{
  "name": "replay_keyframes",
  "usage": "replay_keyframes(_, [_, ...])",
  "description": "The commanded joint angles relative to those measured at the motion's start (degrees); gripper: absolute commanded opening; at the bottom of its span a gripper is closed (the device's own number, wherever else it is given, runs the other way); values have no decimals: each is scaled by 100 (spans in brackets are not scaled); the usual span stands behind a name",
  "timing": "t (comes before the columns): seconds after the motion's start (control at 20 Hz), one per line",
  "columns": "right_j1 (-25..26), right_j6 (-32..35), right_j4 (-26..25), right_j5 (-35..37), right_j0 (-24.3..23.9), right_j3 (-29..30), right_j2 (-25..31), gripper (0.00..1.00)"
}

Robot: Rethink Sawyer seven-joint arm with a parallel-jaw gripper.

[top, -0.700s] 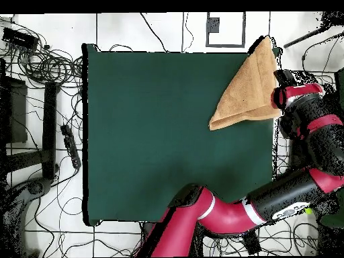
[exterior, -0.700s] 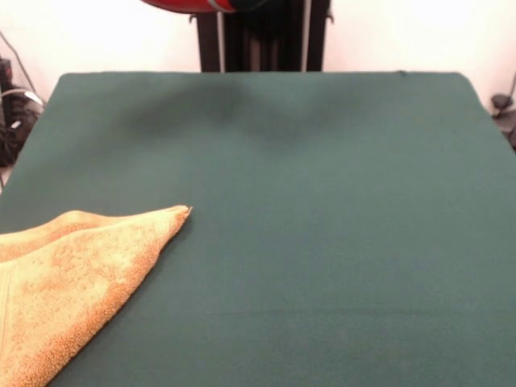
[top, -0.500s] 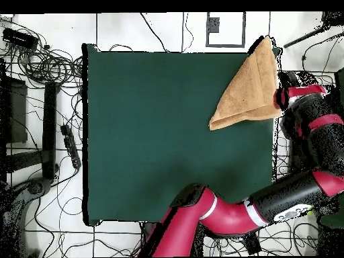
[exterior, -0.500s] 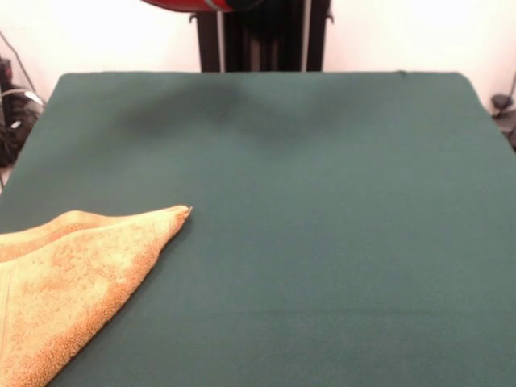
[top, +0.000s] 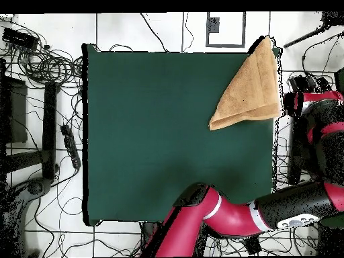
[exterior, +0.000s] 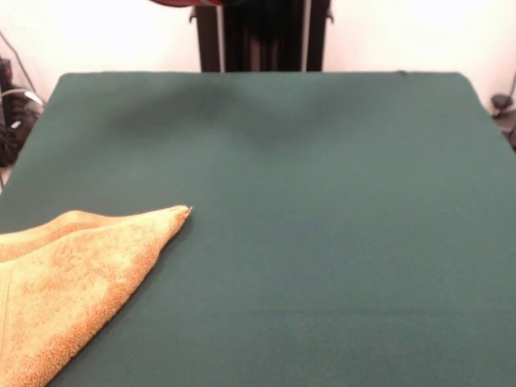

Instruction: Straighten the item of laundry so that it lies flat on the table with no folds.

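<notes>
Towel folded at the surface's corner, my arm off to the side

From the front, the towel [exterior: 68,282] lies doubled into a wedge at the near left corner of the green surface [exterior: 322,226], its point aimed toward the middle and part of it past the frame edge; only a sliver of my red arm [exterior: 181,2] shows at the top. From overhead, the towel [top: 250,91] sits in the top right corner, one layer folded over another, so it is not flat. My gripper [top: 302,86] sits just beyond the surface's edge beside the towel, apart from it; I cannot tell how its jaws stand.
</notes>
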Motion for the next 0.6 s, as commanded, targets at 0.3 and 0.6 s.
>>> replay_keyframes(0.3, [953, -913, 1294, -342, 673, 331, 547, 0])
replay_keyframes(0.6, [907, -538, 1384, -116, 746, 436, 231, 0])
